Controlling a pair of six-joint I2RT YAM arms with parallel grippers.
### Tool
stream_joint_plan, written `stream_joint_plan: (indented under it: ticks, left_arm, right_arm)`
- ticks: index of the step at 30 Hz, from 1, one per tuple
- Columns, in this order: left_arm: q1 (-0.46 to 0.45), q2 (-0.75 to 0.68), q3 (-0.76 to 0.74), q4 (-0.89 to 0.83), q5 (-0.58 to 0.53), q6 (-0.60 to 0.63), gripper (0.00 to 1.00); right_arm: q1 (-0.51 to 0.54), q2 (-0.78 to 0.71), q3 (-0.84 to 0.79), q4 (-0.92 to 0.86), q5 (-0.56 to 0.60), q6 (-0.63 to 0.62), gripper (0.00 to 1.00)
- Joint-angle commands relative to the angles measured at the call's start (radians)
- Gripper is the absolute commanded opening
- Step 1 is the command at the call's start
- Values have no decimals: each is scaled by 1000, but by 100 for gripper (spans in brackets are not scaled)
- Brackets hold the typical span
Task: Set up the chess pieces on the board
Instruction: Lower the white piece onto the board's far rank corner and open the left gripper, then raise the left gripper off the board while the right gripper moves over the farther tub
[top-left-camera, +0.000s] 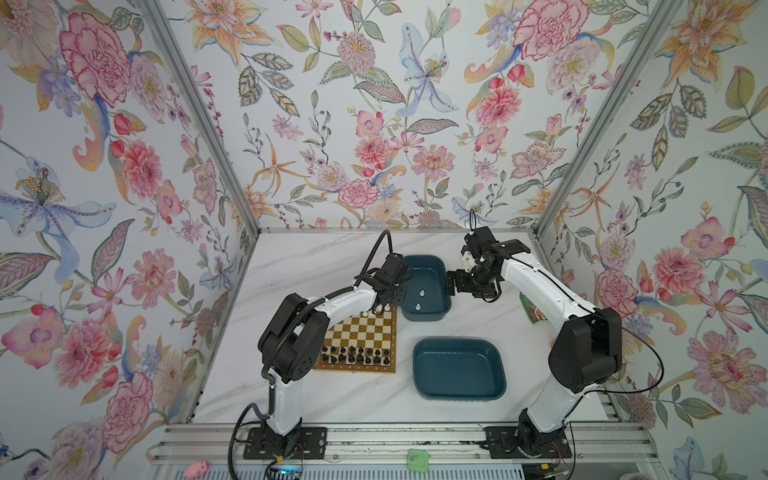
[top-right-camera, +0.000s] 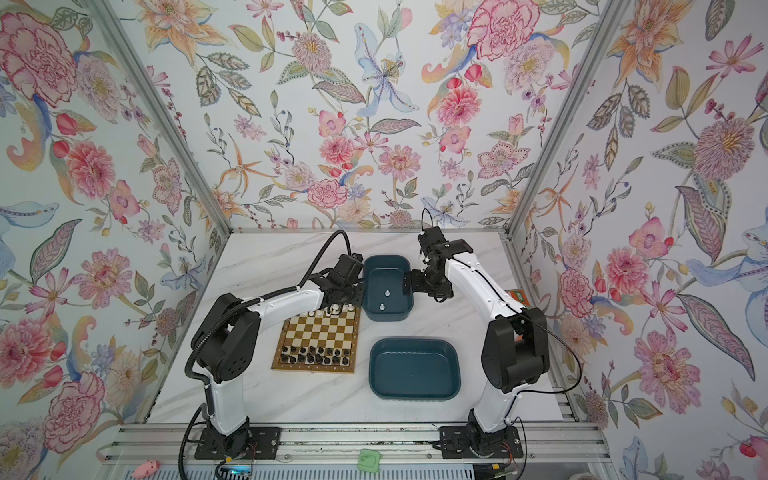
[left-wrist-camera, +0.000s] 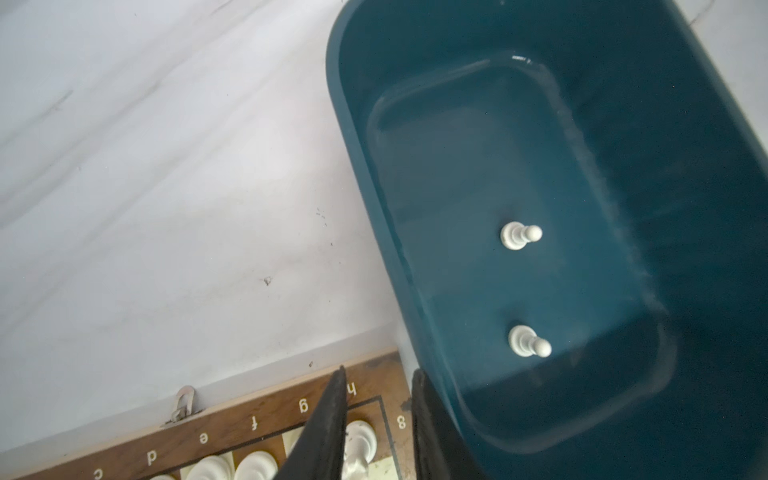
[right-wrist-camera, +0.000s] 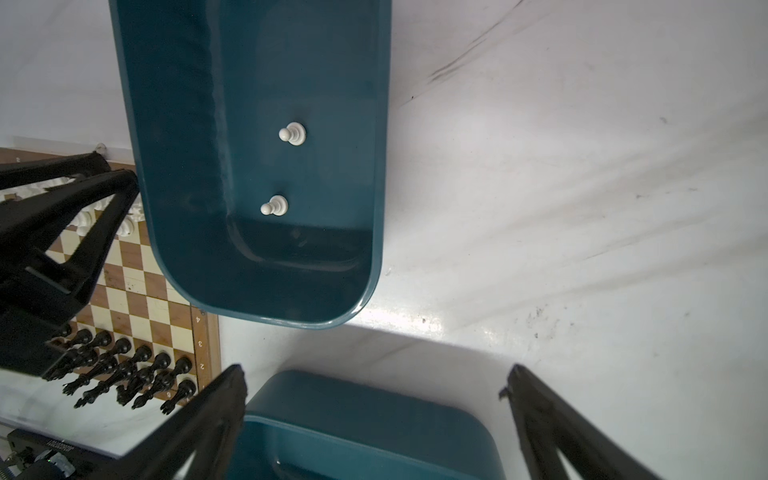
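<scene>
Left wrist view: the left gripper, jaws narrow, straddles a white piece at the board corner, seemingly loose, while pawns in the tub lie nearer the right gripper, jaws spread wide.

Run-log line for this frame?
left gripper: open around white piece on wooden chessboard corner | right gripper: open, empty | far teal rounded tub: two white pawns inside
</scene>
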Motion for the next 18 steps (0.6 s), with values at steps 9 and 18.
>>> stream_joint_plan:
  ticks: [9, 18]
  left_arm:
    - [13, 30, 130, -87, -67, 50, 31]
    - [45, -37, 226, -99, -138, 55, 48]
  right_arm:
    - [4, 23, 61, -17, 10, -23, 99]
    - [10, 85, 126, -16, -7, -47, 51]
